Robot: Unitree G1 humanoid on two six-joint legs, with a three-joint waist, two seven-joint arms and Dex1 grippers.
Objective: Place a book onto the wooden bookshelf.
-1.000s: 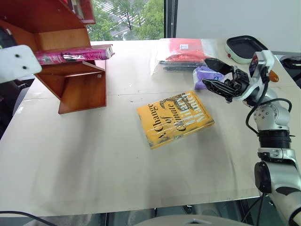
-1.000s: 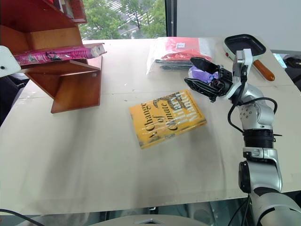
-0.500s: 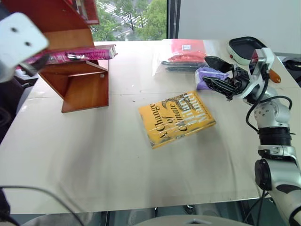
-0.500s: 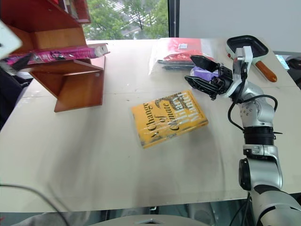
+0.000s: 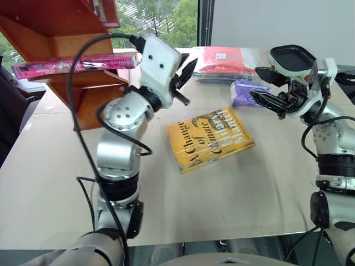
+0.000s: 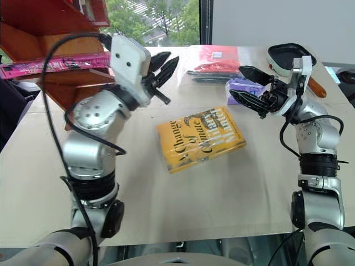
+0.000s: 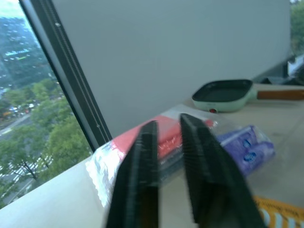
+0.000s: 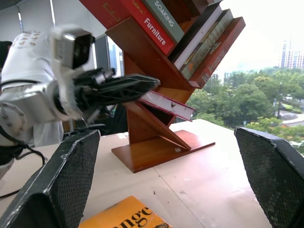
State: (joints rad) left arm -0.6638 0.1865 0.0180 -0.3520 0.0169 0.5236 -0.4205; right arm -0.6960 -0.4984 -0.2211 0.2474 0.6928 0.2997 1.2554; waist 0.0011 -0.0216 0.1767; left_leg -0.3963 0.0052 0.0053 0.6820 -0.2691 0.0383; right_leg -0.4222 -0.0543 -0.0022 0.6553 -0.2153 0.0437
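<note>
Lying flat on the wooden bookshelf (image 5: 83,88), the book (image 5: 75,64), likely light, stiff and slippery in wrap, is best gripped by its overhanging end; left gripper (image 5: 180,75) is closed empty, right gripper (image 5: 265,83) spread wide, empty.

The book (image 5: 77,65) lies on the wooden bookshelf (image 5: 83,88); the left gripper (image 5: 186,72), seemingly closed, hovers nearby.

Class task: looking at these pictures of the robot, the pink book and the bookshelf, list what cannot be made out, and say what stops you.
- The book: cover lettering unreadable in the eye views; it shows edge-on.
- The wooden bookshelf: top cut off by the eye views' upper edge.
- Bookshelf base: partly hidden behind the left gripper and its arm.
- Purple packet: print too small; right gripper overlaps it.
</note>
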